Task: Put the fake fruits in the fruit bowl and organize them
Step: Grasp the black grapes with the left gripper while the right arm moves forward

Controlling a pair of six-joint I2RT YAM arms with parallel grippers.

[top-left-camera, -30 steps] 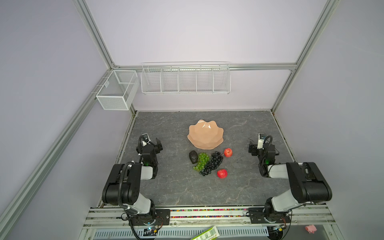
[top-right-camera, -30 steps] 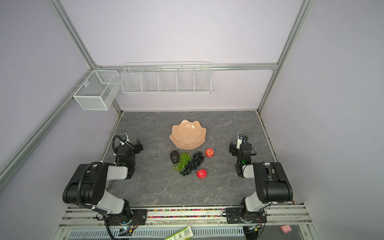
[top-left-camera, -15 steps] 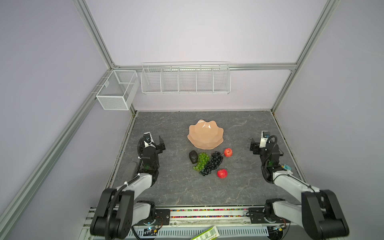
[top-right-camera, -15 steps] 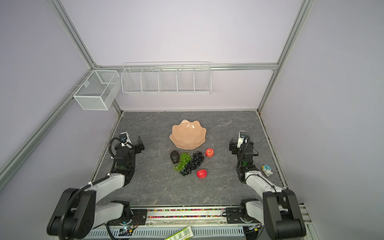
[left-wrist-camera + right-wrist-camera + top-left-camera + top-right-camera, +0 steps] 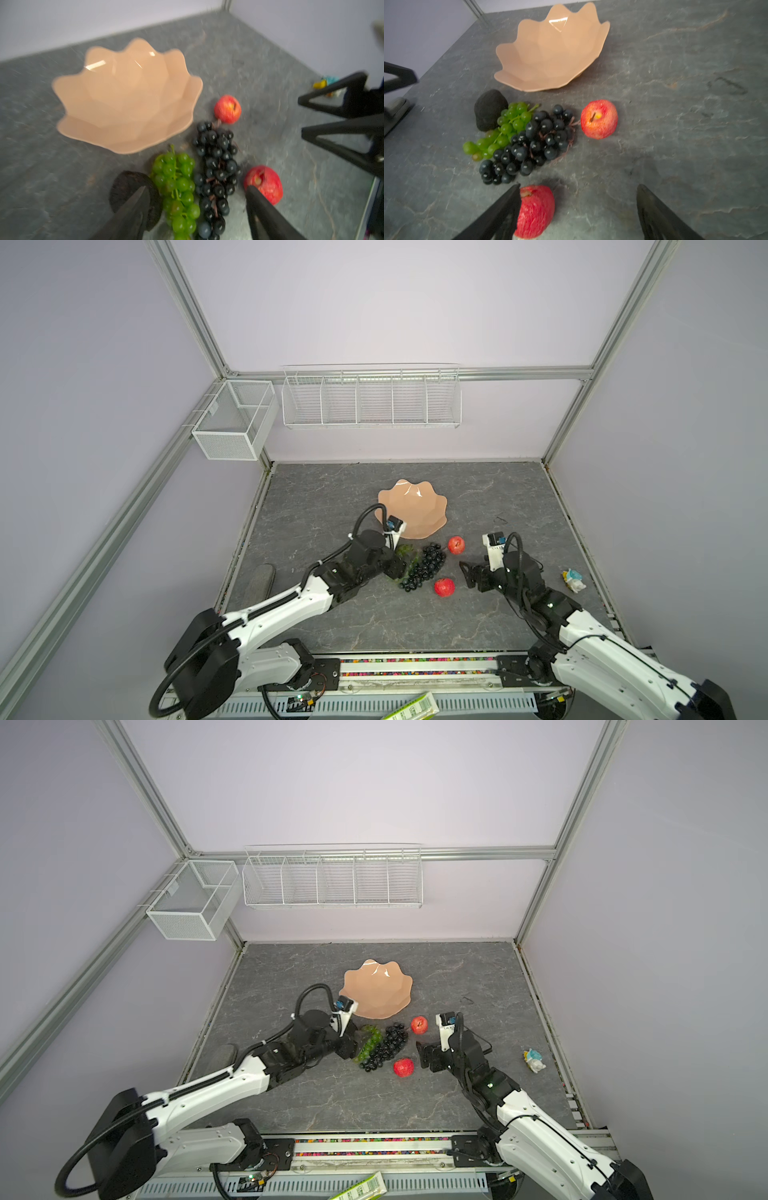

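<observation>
Fruit bowl (image 5: 415,506), fake fruits (image 5: 428,566) clustered on table (image 5: 374,622) beside it, left jaws spread, right jaws spread

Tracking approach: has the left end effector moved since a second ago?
Yes: the left end effector moved rightward in both top views, toward the glossy peach-tan scalloped bowl.

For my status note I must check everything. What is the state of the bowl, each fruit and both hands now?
fruit bowl: upright on the table, empty
avocado: on the table, outside the bowl
green grape bunch: lying on the table, against the dark bunch
dark grape bunch: lying on the table
far apple: on the table, untouched
near apple: on the table, not gripped
left hand: open, empty
right hand: open, empty
</observation>
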